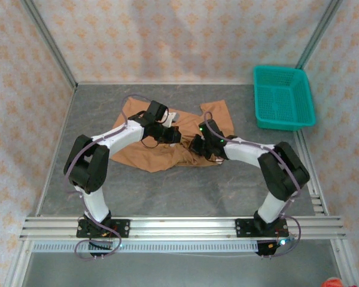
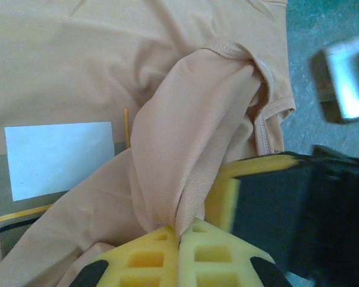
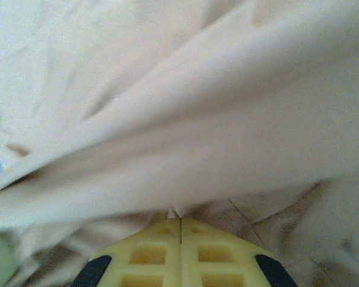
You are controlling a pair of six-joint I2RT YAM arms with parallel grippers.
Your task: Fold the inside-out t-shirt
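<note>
We see the inside-out tan cloth t-shirt (image 1: 149, 156) lying rumpled on the grey tabletop (image 1: 185, 191), in the middle toward the far side, well apart from the teal plastic mesh basket (image 1: 284, 124) in the far right corner. Both arms reach over the shirt and meet above its middle, the left gripper (image 1: 173, 134) and the right gripper (image 1: 194, 145) close beside each other. In the left wrist view, the left gripper (image 2: 179, 233) has its yellow fingers pressed together on a gathered fold of the t-shirt (image 2: 185, 119). That fold rises from the tips in a twisted bunch toward a hemmed edge. A rectangular white label (image 2: 60, 158) shows flat on the cloth to the left. In the right wrist view, the right gripper (image 3: 180, 222) is likewise closed, nipping a small tuck of cloth at its tips. A broad, pale, blurred fold of the t-shirt (image 3: 197, 137) stretches across just beyond it.
</note>
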